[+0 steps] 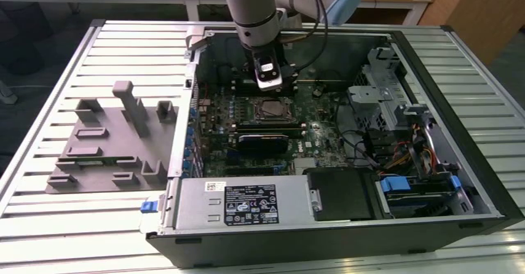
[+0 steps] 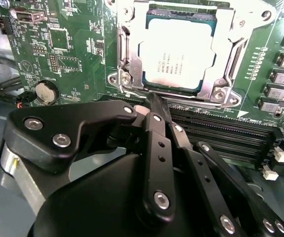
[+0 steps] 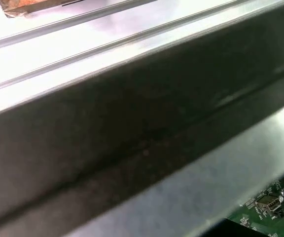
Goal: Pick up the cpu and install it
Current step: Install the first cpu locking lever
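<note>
The cpu (image 2: 176, 57), a silvery square chip with a thin rim, lies flat in the metal-framed socket (image 2: 124, 79) on the green motherboard. In the exterior view the same socket (image 1: 271, 108) sits mid-board inside the opened computer case. My gripper (image 1: 269, 85) hangs over the board just behind the socket. In the second wrist view the black gripper (image 2: 154, 101) has its fingers shut together with nothing between them, the tips a short way off the socket's edge and apart from the chip.
Black memory slots (image 2: 221, 133) run beside the socket, and a coin cell (image 2: 46, 91) sits on the board. The case wall (image 3: 142, 138) stands close to the arm. A power supply (image 1: 246, 203), drive cage and cables (image 1: 394, 145) crowd the case. A grey fixture (image 1: 107, 145) lies on the exterior view's left.
</note>
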Available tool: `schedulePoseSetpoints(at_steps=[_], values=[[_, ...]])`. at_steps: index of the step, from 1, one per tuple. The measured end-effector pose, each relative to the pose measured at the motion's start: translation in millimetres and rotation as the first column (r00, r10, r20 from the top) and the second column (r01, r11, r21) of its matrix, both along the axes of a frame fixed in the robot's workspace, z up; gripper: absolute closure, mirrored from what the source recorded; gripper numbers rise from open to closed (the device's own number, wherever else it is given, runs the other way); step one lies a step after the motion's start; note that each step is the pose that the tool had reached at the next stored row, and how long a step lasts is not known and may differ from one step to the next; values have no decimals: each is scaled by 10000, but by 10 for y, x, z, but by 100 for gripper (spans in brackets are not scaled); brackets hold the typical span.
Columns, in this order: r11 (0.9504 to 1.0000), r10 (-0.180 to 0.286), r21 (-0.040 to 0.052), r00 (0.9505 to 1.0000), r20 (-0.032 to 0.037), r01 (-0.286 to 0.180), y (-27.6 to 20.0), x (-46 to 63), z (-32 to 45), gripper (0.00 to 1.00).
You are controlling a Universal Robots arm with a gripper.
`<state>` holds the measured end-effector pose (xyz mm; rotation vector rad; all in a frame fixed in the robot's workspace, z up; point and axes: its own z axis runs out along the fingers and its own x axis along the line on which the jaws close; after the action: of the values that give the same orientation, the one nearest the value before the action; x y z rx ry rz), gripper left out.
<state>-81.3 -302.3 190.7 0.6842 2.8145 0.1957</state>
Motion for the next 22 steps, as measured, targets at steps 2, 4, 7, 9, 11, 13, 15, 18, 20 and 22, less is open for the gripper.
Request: schedulePoseSetpoints(at_steps=[2,4,7,9,11,13,15,18,20,22], values=[[10000,-2,3,10000,2,2,-2,13,-2,89],[10000,-3,1,10000,0,3,-3,25,-3,89],[10000,-4,32,10000,-1,4,-9,35,-4,89],[10000,-4,75,10000,0,4,-14,39,-4,89],[9999,-4,155,10000,0,4,-23,40,-4,89],[9996,-3,293,10000,0,3,-31,40,-4,89],[9991,-2,415,10000,0,2,-38,40,-4,89],[9990,-4,448,10000,0,4,-39,40,-4,89],[9990,-4,450,10000,1,4,-40,40,0,89],[9990,-7,451,10000,2,7,-39,40,17,89]])
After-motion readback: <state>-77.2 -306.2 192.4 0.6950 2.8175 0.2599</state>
